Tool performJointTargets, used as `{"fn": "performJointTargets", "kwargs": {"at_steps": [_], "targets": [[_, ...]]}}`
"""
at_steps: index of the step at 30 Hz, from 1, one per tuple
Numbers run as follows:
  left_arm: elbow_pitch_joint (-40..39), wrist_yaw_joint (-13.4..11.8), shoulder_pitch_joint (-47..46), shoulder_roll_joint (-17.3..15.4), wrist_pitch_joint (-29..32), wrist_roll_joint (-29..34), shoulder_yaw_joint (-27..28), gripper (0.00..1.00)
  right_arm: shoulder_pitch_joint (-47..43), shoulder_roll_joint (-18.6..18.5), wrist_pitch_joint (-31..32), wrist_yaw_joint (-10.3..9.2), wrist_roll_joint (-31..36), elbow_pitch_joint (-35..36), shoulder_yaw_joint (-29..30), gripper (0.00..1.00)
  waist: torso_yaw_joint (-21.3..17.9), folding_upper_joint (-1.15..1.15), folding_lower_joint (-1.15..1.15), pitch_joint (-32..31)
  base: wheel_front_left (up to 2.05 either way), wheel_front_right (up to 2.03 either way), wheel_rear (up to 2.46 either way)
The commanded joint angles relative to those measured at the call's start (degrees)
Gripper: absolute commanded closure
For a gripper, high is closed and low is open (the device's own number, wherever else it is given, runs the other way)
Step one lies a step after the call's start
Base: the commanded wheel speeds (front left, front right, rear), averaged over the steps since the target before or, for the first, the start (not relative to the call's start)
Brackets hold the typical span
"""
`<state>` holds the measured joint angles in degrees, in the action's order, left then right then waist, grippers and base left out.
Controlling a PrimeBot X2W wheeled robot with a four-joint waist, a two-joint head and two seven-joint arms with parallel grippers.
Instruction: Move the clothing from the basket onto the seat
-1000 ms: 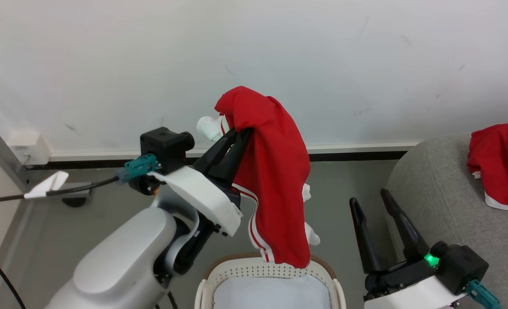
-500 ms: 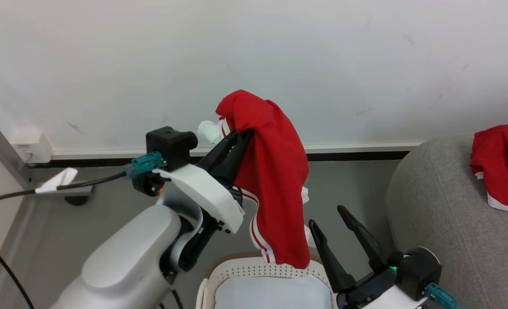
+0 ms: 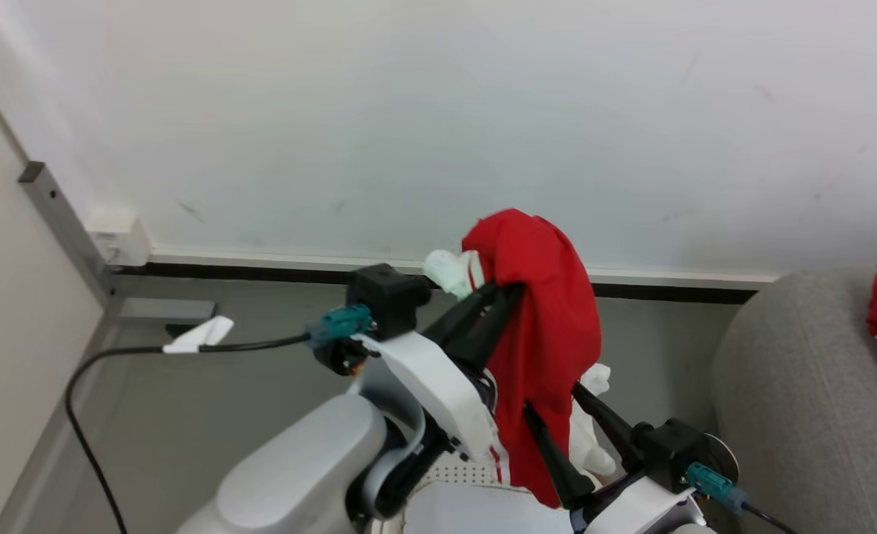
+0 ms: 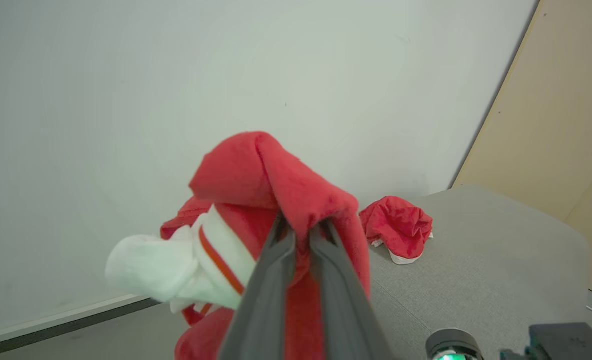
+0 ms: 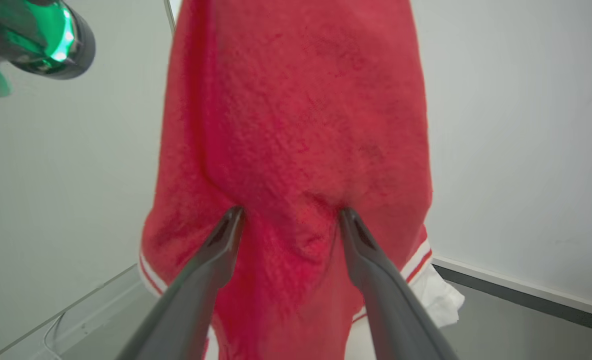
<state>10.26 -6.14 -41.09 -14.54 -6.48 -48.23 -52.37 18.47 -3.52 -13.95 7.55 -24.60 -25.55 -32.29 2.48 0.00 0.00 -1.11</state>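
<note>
Pale wall (image 3: pixel 408 111) behind; left gripper (image 4: pixel 302 230) pinches soft red clothing (image 3: pixel 549 311), right gripper (image 5: pixel 290 212) spread wide against its folds

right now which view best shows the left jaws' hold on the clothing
Left wrist view: the clothing folds over the shut left jaws, pinch plainly seen. Head view: it hangs side on, pinch partly hidden. Right wrist view: its lower cloth against the open right jaws.

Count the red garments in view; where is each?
2. One red garment hangs from the shut left gripper above the basket, the open right gripper against its lower half. The other red garment lies on the grey sofa. The basket may hide more.
</note>
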Motion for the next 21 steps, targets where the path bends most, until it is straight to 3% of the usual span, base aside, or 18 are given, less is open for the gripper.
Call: {"fn": "performJointTargets", "kwargs": {"at_steps": [1,10,11,12,13,21], "targets": [[-0.44,0.37,0.66,0.53,0.17,0.23,-0.42,1.00,1.02,0.10,-0.09,-0.13,0.08,-1.34,0.29,0.00,1.59,0.00,0.00,-0.59,0.00,0.00,0.00],[-0.73,1.65,2.79,2.61,1.73,-0.11,-4.67,1.00,4.45,0.50,-1.22,-0.13,1.02,-7.24,4.47,0.00,6.42,0.00,0.00,-2.06,0.00,0.00,0.00],[-0.68,1.68,2.88,2.61,1.86,-0.12,-4.80,1.00,4.65,0.53,-1.27,-0.13,1.04,-7.30,4.69,0.24,6.64,0.00,0.00,-2.14,0.00,0.00,0.00],[-0.67,1.71,2.94,2.60,1.99,-0.15,-4.92,1.00,4.90,0.55,-1.29,-0.13,1.03,-7.00,5.06,0.66,6.85,0.00,0.00,-2.21,0.00,0.00,0.00],[-0.71,1.68,3.00,2.59,2.07,-0.19,-5.03,1.00,5.01,0.57,-1.31,-0.13,1.12,-6.63,5.37,1.00,7.04,0.00,0.00,-2.24,0.00,0.00,0.00],[-0.19,1.19,3.19,1.86,1.72,-0.69,-4.56,1.00,3.39,0.61,-1.22,-0.13,0.79,-4.69,6.41,1.00,7.56,0.00,0.00,-2.37,0.00,0.00,0.00]]}}
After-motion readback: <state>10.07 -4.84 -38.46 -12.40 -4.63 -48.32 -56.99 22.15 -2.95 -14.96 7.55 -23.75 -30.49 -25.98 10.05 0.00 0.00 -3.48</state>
